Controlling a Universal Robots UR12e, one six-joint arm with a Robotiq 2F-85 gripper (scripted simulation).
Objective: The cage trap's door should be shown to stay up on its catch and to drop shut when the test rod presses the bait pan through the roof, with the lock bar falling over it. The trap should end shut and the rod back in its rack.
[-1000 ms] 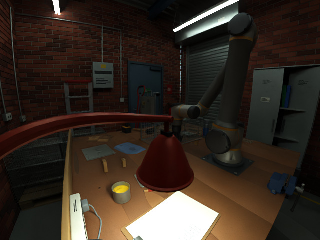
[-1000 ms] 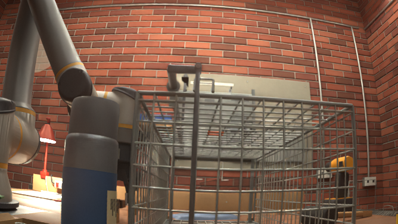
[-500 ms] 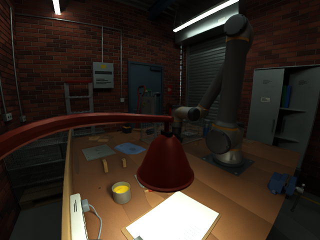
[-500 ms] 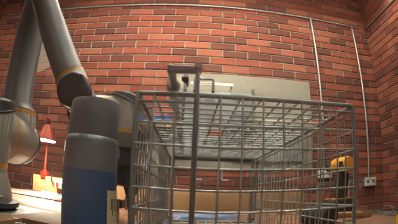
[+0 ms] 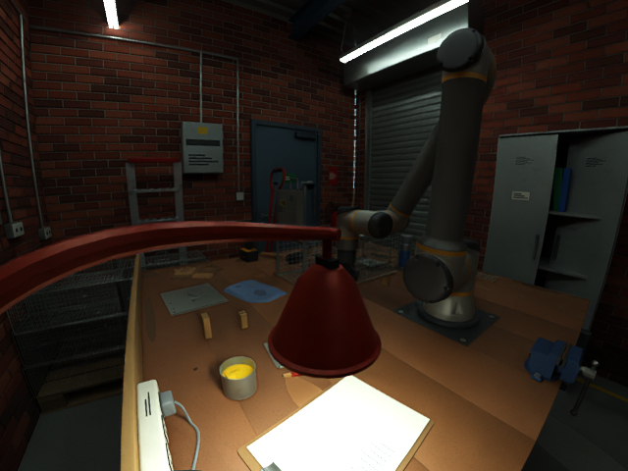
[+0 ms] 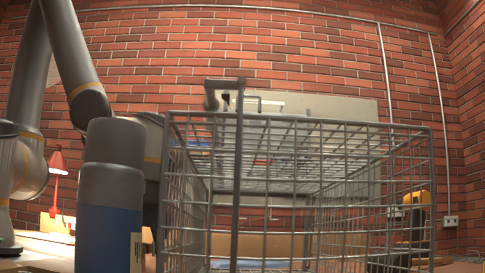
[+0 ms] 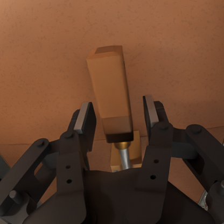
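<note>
My gripper (image 7: 115,113) is open and holds nothing; its fingers stand on either side of the test rod's wooden handle (image 7: 110,91). The rod's steel shaft (image 7: 124,158) runs down from the handle into a wooden rack block (image 7: 126,156) on the brown bench. The wire cage trap (image 6: 294,188) stands at the far end of the bench, next to my arm's wrist (image 5: 350,228). Its grey door panel (image 6: 301,105) is up above the roof. In the side camera the lamp shade hides my gripper.
A blue-and-grey can (image 6: 109,203) stands in front of the trap's left side. A red desk lamp (image 5: 324,319) hangs over the bench's middle, with a clipboard (image 5: 340,431), a yellow-filled tin (image 5: 237,377), a grey plate (image 5: 193,298) and a blue vise (image 5: 553,361) around it.
</note>
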